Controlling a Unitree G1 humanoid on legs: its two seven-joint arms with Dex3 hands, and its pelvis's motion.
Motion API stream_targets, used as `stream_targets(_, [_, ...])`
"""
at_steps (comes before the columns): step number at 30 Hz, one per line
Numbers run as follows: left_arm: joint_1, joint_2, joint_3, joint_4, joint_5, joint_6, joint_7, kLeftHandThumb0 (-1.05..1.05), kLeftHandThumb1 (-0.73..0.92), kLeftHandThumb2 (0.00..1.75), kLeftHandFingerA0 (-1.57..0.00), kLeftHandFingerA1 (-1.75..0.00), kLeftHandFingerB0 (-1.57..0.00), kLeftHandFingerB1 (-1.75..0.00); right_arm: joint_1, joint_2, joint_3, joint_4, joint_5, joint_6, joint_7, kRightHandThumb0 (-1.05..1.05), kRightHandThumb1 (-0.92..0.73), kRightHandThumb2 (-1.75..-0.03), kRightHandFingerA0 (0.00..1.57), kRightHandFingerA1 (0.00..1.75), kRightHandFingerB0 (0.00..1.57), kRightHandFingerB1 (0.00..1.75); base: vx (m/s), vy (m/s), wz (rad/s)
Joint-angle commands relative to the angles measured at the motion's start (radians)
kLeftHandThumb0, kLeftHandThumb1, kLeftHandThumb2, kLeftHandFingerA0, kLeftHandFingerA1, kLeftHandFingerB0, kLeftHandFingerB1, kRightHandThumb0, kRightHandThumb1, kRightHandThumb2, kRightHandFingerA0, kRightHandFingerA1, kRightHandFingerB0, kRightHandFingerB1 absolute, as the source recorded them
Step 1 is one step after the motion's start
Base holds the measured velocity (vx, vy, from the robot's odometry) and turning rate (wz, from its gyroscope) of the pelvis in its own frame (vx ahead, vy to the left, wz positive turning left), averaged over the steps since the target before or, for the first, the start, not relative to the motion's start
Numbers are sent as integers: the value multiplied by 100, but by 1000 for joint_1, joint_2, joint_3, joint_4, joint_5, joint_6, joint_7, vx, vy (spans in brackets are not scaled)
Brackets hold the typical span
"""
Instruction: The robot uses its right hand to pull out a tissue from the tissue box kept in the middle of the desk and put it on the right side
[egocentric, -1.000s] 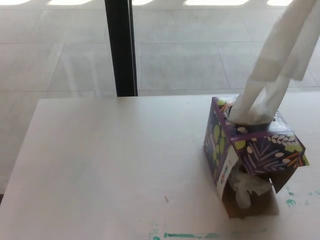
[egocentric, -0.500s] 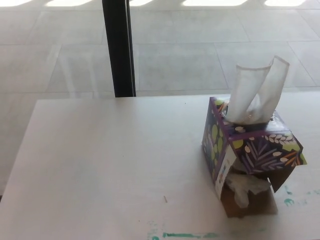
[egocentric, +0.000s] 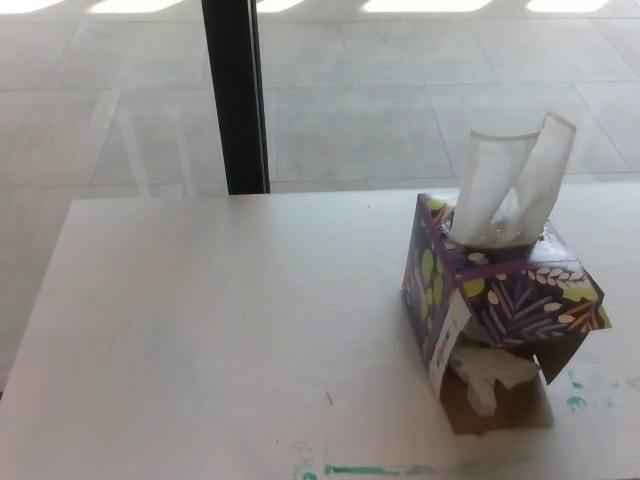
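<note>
A tissue (egocentric: 512, 185) stands upright from the tissue box (egocentric: 497, 300) (neither hand shows) on the desk (egocentric: 220, 330).

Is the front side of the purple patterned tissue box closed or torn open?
Torn open. The purple patterned tissue box has a flap hanging loose on its near side, and crumpled white tissue shows through the gap.

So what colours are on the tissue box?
Purple tissue box, with green and white leaves; head view.
</note>
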Motion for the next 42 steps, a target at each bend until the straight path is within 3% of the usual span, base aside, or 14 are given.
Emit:
stream_targets(1, [4,9,18,5,-23,-11,-12,-105,86,89,-87,-131,-44,-145,416,-104,266,-290,-149,195,567,-35,-69,-69,75,153,65,120,0,0,0])
stream_targets(5, [4,2,21,4,-25,-21,-2,-105,69,128,-88,-132,-53,-133,469,-107,337,-277,-206,191,585,-41,-76,-64,81,134,76,89,0,0,0])
stream_targets(6, [9,3,26,4,-30,-21,-9,-105,85,89,-83,-132,-43,-146,507,-102,351,-279,-221,189,557,-40,-73,-67,81,151,80,91,0,0,0])
stream_targets(15, [16,-3,36,5,-36,-24,-9,-105,86,89,-84,-130,-44,-145,591,-114,523,-282,-450,287,599,-50,-75,-66,87,146,72,81,0,0,0])
stream_targets(16, [17,-5,38,3,-38,-29,-10,-105,69,127,-85,-132,-53,-133,592,-107,534,-274,-474,309,591,-52,-75,-68,90,142,74,79,0,0,0])
stream_targets(17, [22,-5,35,0,-34,-43,-15,-105,87,88,-83,-132,-42,-146,597,-102,545,-267,-495,329,570,-51,-75,-66,89,142,73,74,0,0,0])
stream_targets(24, [27,-6,51,-2,-50,-33,-40,-105,86,88,-82,-133,-39,-147,571,-63,624,-164,-542,400,566,-52,-71,-67,87,160,69,119,0,0,0])
stream_targets(27, [28,-9,51,-3,-47,-34,-38,-105,66,129,-78,-134,-51,-131,563,-48,629,-157,-531,430,571,-54,-71,-62,91,160,69,108,0,0,0])
stream_targets(28, [29,-10,50,-5,-43,-35,-34,-105,86,89,-79,-131,-38,-144,571,-54,628,-182,-509,392,576,-52,-69,-62,88,141,71,73,0,0,0])
stream_targets(34, [36,-14,57,-8,-36,-36,-32,-105,87,88,-82,-134,-39,-147,577,-72,666,-244,-533,351,644,-52,-69,-64,83,145,48,68,0,0,0])
stream_targets(35, [35,-13,59,-7,-38,-33,-36,-105,86,88,-79,-135,-38,-146,572,-71,672,-246,-536,349,667,-54,-66,-60,79,134,27,45,0,0,0])
stream_targets(36, [34,-12,62,-5,-38,-30,-34,-105,86,88,-79,-136,-39,-146,567,-66,664,-264,-513,359,730,-36,-48,-101,10,59,0,52,0,0,0])
stream_targets(37, [32,-11,65,-2,-40,-27,-34,-105,85,89,-81,-135,-40,-146,560,-64,651,-262,-478,359,771,-75,-40,-76,0,18,0,5,0,0,0])
stream_targets(42, [34,-6,68,-2,-42,-24,-49,-105,86,87,-72,-138,-37,-148,564,-149,602,-371,-397,266,877,-93,-45,-79,0,0,0,0,0,0,0])
